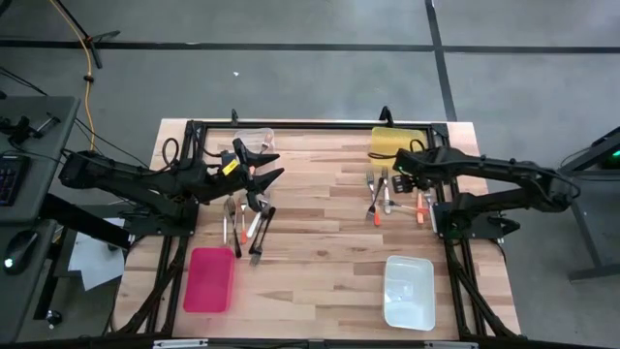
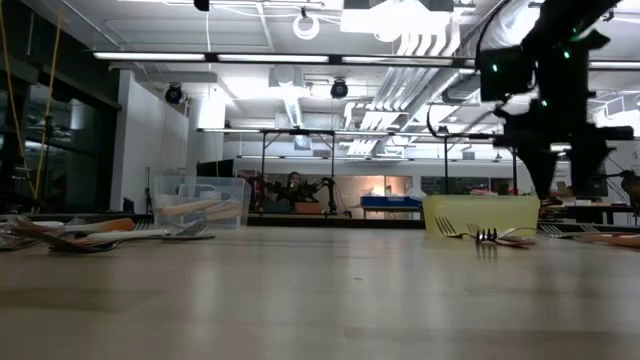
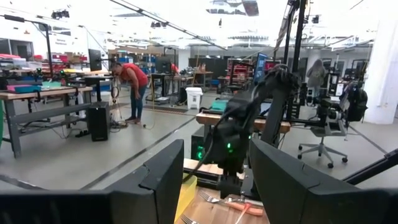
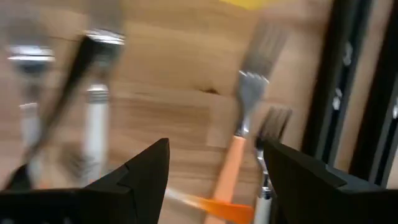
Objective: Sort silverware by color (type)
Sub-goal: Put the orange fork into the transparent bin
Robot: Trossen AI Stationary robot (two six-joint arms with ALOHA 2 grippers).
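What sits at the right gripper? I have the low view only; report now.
Observer: The right gripper is open and points down at an orange-handled fork lying on the table.
Operator: Report the left arm.
Observer: The left gripper is open and raised beside the left pile of silverware.
Operator: Name the bins I cannot see.
Observer: A pink bin and a white bin lie at the table edge opposite the yellow bin.
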